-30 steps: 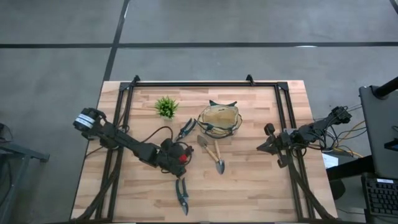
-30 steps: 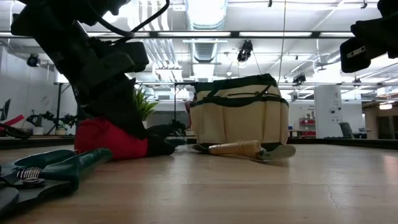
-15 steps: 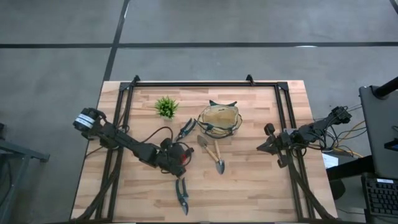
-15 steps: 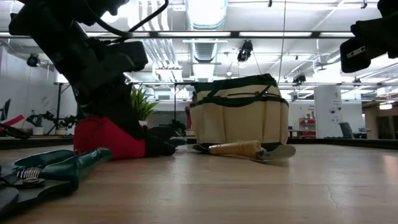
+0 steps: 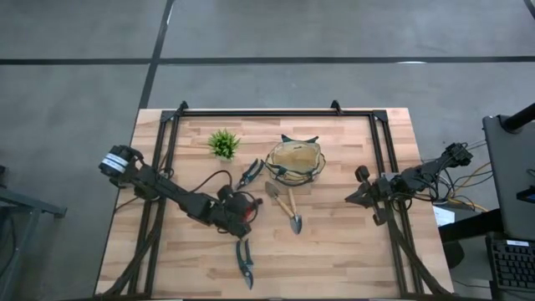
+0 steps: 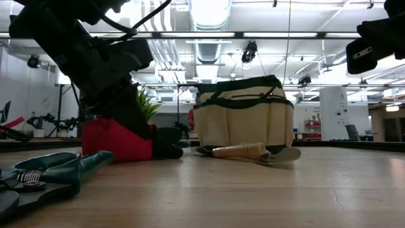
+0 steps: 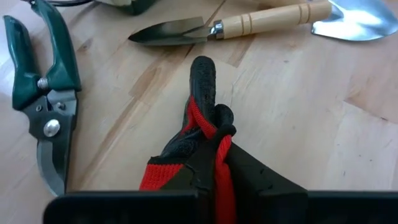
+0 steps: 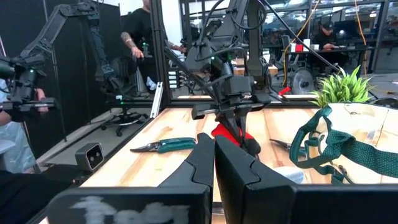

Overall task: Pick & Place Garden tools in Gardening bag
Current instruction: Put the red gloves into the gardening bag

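Note:
A red and black glove (image 7: 202, 118), one of the garden tools, lies on the table's left half with my left gripper (image 5: 237, 210) shut on it. In the low view the glove (image 6: 114, 139) is a red heap under that arm. The tan gardening bag (image 5: 294, 161) stands upright at the table's middle. Two wooden-handled trowels lie flat just in front of it. One pair of shears (image 5: 245, 261) lies near the front edge, another (image 5: 249, 173) left of the bag. My right gripper (image 5: 351, 198) waits shut at the right. My left gripper pinches a gathered ridge of the glove's red and black cloth (image 7: 215, 144) between its two fingers, close to the red cuff (image 7: 157, 179). The fingers slant down from the table's left. The glove rests on the table, its black finger end (image 7: 202, 71) sticking out ahead.
A small spiky green plant (image 5: 222, 144) stands at the far left of the bag. The green-handled shears (image 7: 43, 93) lie close beside the glove. Metal rails (image 5: 167, 150) run along the table's sides. Bare wood lies between the tools and my right arm.
My left gripper has shut on the glove without moving along the table. The glove's cloth has been drawn together into a ridge between the fingers, and the glove still lies on the table.

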{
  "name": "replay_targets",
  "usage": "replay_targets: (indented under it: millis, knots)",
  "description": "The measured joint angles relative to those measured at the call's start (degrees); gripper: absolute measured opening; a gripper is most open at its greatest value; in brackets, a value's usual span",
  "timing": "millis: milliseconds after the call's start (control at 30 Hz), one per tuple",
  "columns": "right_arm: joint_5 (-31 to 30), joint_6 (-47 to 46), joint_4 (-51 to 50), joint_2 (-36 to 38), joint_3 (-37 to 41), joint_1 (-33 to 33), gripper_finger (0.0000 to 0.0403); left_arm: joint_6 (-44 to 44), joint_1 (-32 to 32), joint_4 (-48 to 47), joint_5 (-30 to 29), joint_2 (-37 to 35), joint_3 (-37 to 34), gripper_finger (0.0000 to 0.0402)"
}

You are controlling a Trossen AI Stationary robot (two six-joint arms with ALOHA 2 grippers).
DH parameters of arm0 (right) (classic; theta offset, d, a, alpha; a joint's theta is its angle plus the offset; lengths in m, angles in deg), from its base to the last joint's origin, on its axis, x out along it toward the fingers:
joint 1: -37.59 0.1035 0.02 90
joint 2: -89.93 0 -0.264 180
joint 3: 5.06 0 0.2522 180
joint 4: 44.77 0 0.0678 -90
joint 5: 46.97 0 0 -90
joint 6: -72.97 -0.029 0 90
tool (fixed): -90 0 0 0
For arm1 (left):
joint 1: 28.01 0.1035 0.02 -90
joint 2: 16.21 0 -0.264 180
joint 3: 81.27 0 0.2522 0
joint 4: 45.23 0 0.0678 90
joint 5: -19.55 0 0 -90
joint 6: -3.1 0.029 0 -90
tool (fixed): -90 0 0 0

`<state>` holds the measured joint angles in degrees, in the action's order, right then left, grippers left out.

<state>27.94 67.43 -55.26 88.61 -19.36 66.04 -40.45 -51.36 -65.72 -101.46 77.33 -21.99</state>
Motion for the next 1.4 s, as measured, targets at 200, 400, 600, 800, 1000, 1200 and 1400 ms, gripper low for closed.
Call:
replay_targets:
  millis: [200,400,600,800,1000,1200,1400]
  knots:
    - [0.0,0.0,0.0,0.0,0.0,0.0,0.0008,1.5,0.0,2.1,0.0,0.0,0.0,0.0015]
    - [0.0,0.0,0.0,0.0,0.0,0.0,0.0008,4.4,0.0,5.9,-0.2,0.0,0.1,0.0026]
    - [0.0,0.0,0.0,0.0,0.0,0.0,0.0008,4.9,0.0,6.4,-2.1,0.0,0.7,0.0016]
    - [0.0,0.0,0.0,0.0,0.0,0.0,0.0008,8.3,0.0,9.6,-4.2,0.0,1.7,0.0026]
    - [0.0,0.0,0.0,0.0,0.0,0.0,0.0008,11.5,0.0,9.8,-8.2,0.0,3.4,0.0019]
    - [0.0,0.0,0.0,0.0,0.0,0.0,0.0008,16.8,0.0,10.2,-12.9,0.0,6.6,0.0025]
    - [0.0,0.0,0.0,0.0,0.0,0.0,0.0008,24.6,1.8,12.7,-14.0,0.0,10.1,0.0019]
